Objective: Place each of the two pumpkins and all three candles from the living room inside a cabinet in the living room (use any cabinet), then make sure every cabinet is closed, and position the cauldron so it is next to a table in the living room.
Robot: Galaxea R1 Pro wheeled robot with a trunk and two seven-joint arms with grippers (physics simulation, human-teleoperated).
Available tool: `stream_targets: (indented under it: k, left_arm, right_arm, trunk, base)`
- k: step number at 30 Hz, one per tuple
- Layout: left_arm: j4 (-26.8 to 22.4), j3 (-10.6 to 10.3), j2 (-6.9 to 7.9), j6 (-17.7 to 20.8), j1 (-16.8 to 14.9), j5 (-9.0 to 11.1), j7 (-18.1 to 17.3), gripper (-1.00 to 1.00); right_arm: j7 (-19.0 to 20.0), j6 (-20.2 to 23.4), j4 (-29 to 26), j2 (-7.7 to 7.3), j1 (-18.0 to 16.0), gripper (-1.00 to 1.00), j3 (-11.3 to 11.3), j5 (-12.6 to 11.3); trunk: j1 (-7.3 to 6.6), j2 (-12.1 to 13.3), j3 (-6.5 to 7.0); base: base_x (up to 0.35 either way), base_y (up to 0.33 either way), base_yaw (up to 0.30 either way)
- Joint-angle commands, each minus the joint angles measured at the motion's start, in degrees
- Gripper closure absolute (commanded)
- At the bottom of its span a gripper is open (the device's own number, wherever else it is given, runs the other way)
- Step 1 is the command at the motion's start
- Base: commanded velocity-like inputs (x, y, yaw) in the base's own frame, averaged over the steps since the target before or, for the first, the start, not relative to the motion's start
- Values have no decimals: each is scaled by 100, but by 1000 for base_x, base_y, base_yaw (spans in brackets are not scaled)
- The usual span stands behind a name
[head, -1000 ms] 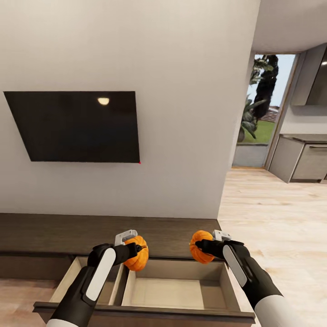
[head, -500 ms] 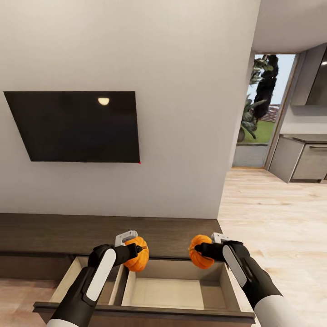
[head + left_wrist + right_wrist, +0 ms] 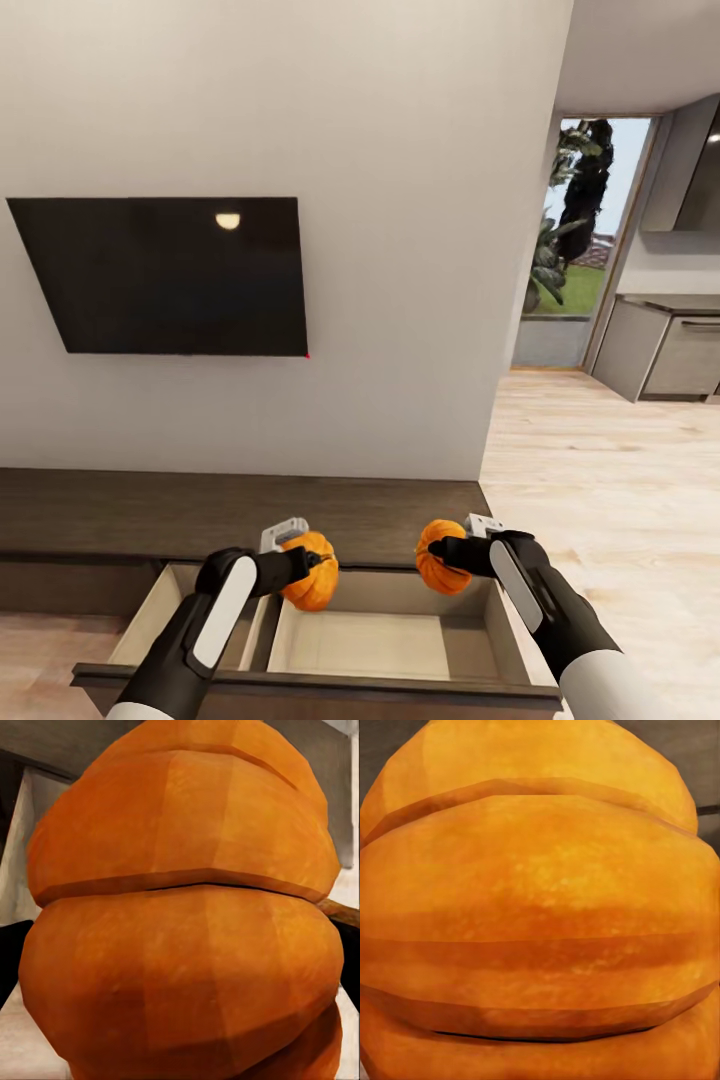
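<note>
- Two pumpkins hang in the air over the open drawer (image 3: 390, 640) of the cabinet (image 3: 150, 515). The left tool (image 3: 300, 565) is closed on the left pumpkin (image 3: 312, 575), and the right tool (image 3: 452, 555) is closed on the right pumpkin (image 3: 438, 562).
- Each pumpkin is above the wide right compartment of the drawer, not yet inside it. The left one is close to the divider (image 3: 268, 625); the right one is nearer the back corner.
- In the wrist views, the left pumpkin (image 3: 180, 907) and the right pumpkin (image 3: 540, 907) are so close to the cameras that I cannot see how far the fingers reach around them.
- Risk: a round pumpkin released from this height can bounce or roll, I think, and come to rest against the drawer front or on the divider.
- Risk: if the left pumpkin goes down on the divider, it may tip into the narrow compartment or stay high, and then the drawer may not close.
- Risk: both pumpkins go into one compartment, so the second can knock the first.
- Lowering them before opening the tools seems safer.
</note>
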Motion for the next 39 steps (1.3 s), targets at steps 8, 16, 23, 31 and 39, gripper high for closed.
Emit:
stream_targets:
  k: [8, 16, 23, 31, 39]
  left_arm:
    - [235, 13, 24, -96, -10, 7, -523, 100]
    - [269, 9, 24, -321, -12, 0, -533, 100]
    - [270, 13, 24, -330, -9, 0, -528, 100]
    - [270, 12, 24, -332, -10, 2, -519, 100]
    - [273, 6, 16, -336, -15, -2, -457, 100]
  right_arm:
    - [134, 19, 2, -8, -5, 100, 19, -51]
    - [160, 19, 25, -7, -5, 100, 19, -51]
    - [162, 26, 28, -6, -5, 100, 19, -51]
    - [161, 117, 20, -6, -5, 100, 12, -51]
    - [160, 133, 6, -6, -5, 100, 10, -51]
  trunk:
    - [176, -327, -151]
    - [352, -648, -294]
    - [506, -929, -420]
    - [682, -1250, -564]
    - [857, -1570, -707]
  base:
    - [0, 0, 0]
    - [0, 0, 0]
    - [0, 0, 0]
    - [0, 0, 0]
    - [0, 0, 0]
